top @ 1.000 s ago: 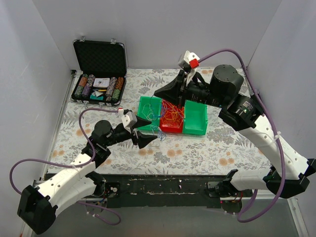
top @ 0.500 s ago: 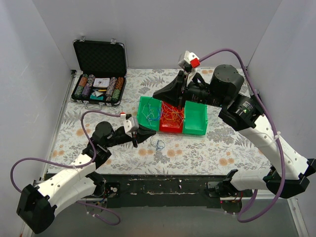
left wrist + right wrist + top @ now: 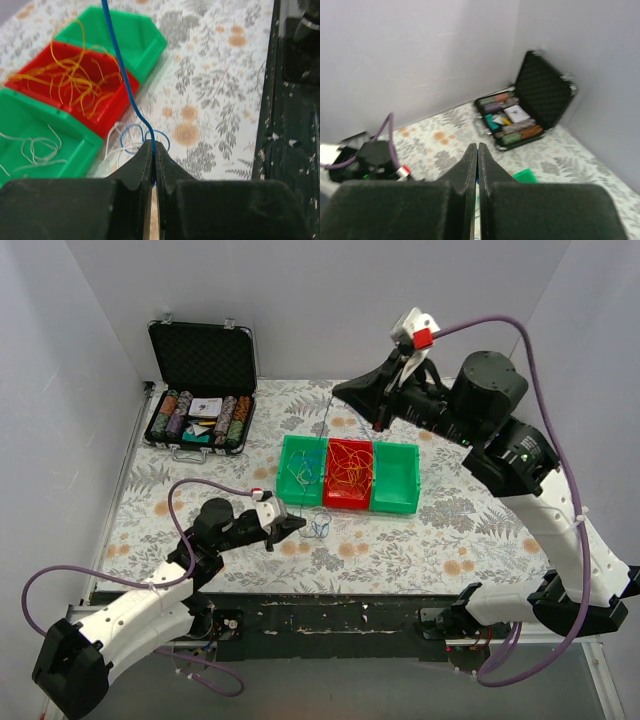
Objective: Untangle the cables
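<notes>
My left gripper [image 3: 303,524] sits low over the table just in front of the bins, shut on a thin blue cable [image 3: 122,70]. From the closed jaws [image 3: 152,145] the cable rises steeply toward my raised right gripper [image 3: 337,390], which is shut with a sliver of blue between its fingers [image 3: 477,146]. Blue loops [image 3: 145,140] and a whitish wire [image 3: 117,145] lie on the cloth at the left fingertips. Yellow-orange wires [image 3: 75,80] fill the red bin [image 3: 347,475]. Whitish wires [image 3: 35,145] lie in the left green bin [image 3: 300,468].
A second green bin [image 3: 396,478] stands to the right of the red one. An open black case of poker chips [image 3: 200,390] sits at the back left. The flowered cloth [image 3: 450,540] ends at a black front rail [image 3: 330,610].
My left gripper closed on the blue cable and moved slightly nearer the front edge. The right arm lifted up and back to the right, drawing the blue cable taut out of the bunch.
</notes>
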Controlling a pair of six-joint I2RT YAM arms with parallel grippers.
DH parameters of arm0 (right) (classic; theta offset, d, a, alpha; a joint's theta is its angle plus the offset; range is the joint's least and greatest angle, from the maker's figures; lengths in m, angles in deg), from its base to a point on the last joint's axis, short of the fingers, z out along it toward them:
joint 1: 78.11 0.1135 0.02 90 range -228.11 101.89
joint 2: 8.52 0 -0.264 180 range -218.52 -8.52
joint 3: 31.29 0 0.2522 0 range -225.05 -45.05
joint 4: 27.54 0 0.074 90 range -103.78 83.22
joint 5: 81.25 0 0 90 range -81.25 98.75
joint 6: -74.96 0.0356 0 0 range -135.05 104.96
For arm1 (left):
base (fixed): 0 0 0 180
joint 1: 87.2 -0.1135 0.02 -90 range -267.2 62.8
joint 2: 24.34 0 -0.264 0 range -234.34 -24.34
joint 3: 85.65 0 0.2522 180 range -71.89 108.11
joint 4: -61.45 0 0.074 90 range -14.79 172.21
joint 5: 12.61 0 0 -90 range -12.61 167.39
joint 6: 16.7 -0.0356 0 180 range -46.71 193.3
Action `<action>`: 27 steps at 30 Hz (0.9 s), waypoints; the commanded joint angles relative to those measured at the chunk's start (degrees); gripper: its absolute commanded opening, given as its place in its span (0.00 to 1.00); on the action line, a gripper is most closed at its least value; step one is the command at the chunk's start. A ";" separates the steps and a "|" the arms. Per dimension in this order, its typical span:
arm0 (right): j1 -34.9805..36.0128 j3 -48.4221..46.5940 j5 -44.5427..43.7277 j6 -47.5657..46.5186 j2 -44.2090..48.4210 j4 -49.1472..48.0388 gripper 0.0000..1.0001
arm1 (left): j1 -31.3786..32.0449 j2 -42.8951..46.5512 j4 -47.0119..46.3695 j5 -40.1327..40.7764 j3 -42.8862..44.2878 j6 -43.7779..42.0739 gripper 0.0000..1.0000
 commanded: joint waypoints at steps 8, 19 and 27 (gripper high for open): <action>-11.41 -7.62 -14.27 -6.26 0.98 1.76 0.01 | 0.18 1.84 12.56 3.21 -6.69 -17.86 0.00; -14.76 10.46 -18.33 -5.03 5.28 -3.77 0.01 | 0.01 3.16 12.39 0.93 -3.62 -14.79 0.00; -16.43 24.45 -20.26 -3.36 8.45 -9.22 0.01 | 0.00 3.78 12.92 -1.88 2.36 -8.29 0.00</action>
